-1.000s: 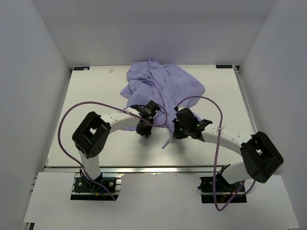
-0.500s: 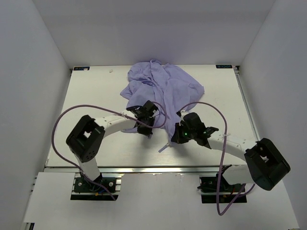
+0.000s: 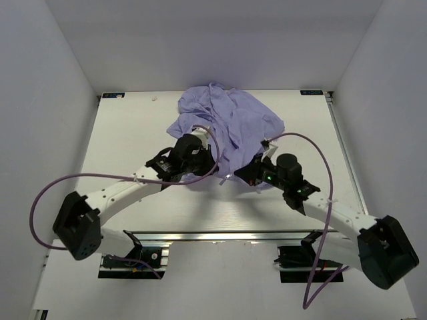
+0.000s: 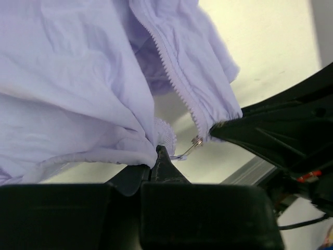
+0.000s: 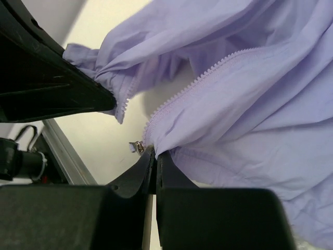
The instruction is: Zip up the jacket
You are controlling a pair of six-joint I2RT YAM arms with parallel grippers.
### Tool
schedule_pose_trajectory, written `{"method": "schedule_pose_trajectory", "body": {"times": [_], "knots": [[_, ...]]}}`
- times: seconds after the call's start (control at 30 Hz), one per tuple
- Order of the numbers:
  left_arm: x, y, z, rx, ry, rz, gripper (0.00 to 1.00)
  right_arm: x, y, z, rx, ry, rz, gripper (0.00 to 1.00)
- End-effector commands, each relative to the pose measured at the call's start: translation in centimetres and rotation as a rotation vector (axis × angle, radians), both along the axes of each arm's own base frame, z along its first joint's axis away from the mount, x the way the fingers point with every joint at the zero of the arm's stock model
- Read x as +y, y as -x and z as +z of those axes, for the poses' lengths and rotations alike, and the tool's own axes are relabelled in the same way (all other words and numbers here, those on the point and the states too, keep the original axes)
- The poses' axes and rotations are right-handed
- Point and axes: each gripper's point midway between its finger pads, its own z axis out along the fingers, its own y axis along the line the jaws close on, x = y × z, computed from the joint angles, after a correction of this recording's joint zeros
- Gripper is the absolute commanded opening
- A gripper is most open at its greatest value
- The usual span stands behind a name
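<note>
The lavender jacket (image 3: 230,120) lies crumpled at the back middle of the table, unzipped at the bottom. My left gripper (image 3: 205,175) is shut on one bottom hem corner (image 4: 130,148) beside the zipper teeth (image 4: 171,78). My right gripper (image 3: 235,179) is shut on the other hem corner (image 5: 208,151). The metal zipper slider (image 5: 137,147) hangs at the end of that side, just by my right fingertips; it also shows in the left wrist view (image 4: 196,140). The two zipper halves are apart, a small gap between them.
The white table (image 3: 133,133) is walled by white panels on three sides. A metal rail (image 3: 213,235) runs along the near edge. Purple cables (image 3: 100,177) loop from both arms. Each wrist view shows the other gripper close by.
Both arms have risen with the jacket's hem, elbows swung outward. The two grippers now sit closer together at the jacket's bottom hem, each holding one side.
</note>
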Motion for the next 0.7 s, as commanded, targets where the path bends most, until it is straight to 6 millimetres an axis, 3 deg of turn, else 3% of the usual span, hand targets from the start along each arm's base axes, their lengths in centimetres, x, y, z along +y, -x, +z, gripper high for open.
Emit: {"method": "schedule_pose_trajectory", "body": {"times": [0.0,0.23,0.33,0.67], "knots": [[-0.4,-0.3,5.5,-0.129,0.189,0.043,0.0,-0.4,-0.4,5.1,-0.145,-0.158,-0.021,0.0],[0.3,-0.2,7.9,-0.174,0.299,0.11,0.0,-0.8,0.7,7.2,-0.23,-0.23,0.007,0.0],[-0.5,0.0,8.9,-0.185,0.37,0.084,0.0,-0.7,0.5,8.1,-0.253,-0.242,0.011,0.0],[-0.9,-0.1,9.0,-0.194,0.385,0.067,0.0,0.4,-0.1,9.4,-0.27,-0.244,0.054,0.0]]}}
